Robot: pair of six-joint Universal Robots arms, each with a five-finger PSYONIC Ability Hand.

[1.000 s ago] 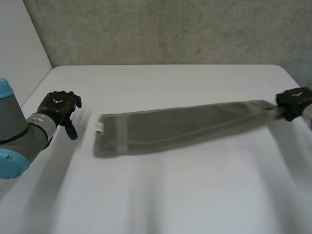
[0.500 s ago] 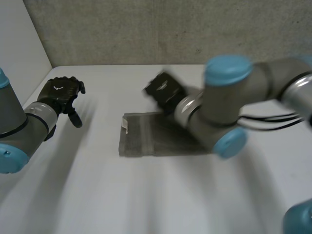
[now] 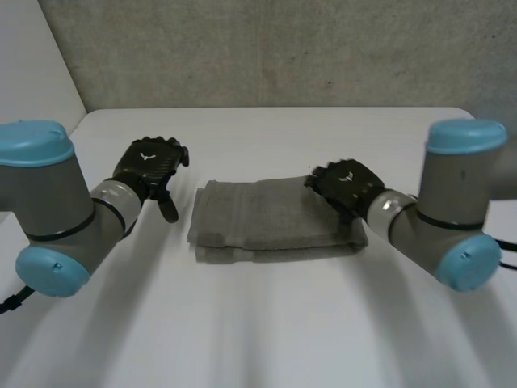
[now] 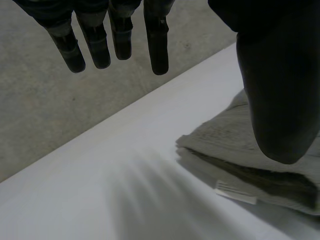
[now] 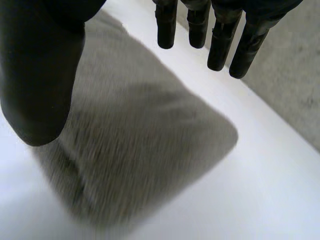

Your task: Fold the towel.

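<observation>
Towel [image 3: 271, 225] lies folded in the middle of the white table [image 3: 266, 323]. We see the left hand [image 3: 149, 166] just beside its left edge, fingers straight, holding nothing. The right hand [image 3: 343, 187] hangs over its right end, likewise straight-fingered and empty.

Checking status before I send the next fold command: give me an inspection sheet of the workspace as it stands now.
surface: smooth white table, no stains seen.
job's things: grey-green terry towel, folded into a stacked rectangle at mid-table; small white label at its left end.
clutter: nothing seen.
robot hands: left robot hand open, fingers straight, beside the towel's left end, not holding it; right robot hand open, over the towel's right end, contact cannot be told.
cables: nothing seen on the table.
surroundings: grey concrete wall behind the table; white panel at its left.
</observation>
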